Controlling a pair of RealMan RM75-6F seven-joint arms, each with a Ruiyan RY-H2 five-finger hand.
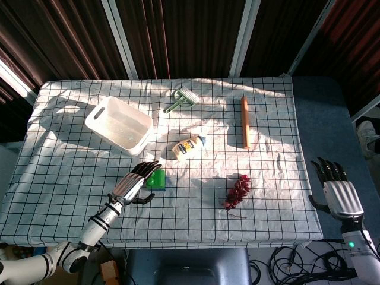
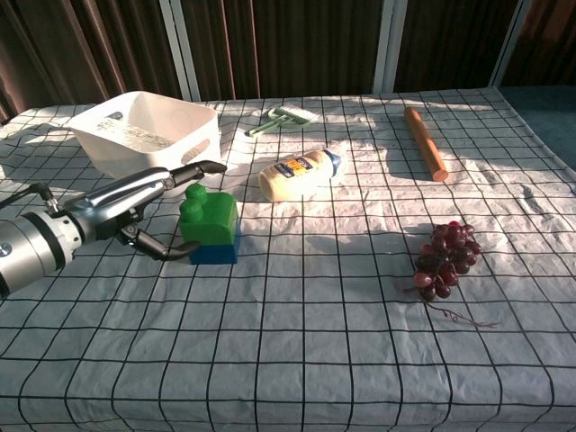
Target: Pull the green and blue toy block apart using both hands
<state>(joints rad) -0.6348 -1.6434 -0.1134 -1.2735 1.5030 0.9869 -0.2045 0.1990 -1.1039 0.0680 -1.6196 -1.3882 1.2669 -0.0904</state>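
The toy block stands on the checked cloth, its green studded part on top of a blue base; in the head view the toy block is partly behind my left hand. My left hand reaches it from the left, fingers spread around its top and thumb curling toward the blue base, and I see no firm hold. In the head view my left hand lies against the block's left side. My right hand hovers off the table's right edge, fingers apart and empty.
A white tub stands just behind my left hand. A yellow-labelled bottle lies beyond the block. A bunch of dark red grapes sits to the right. A wooden rod and a green brush lie at the back.
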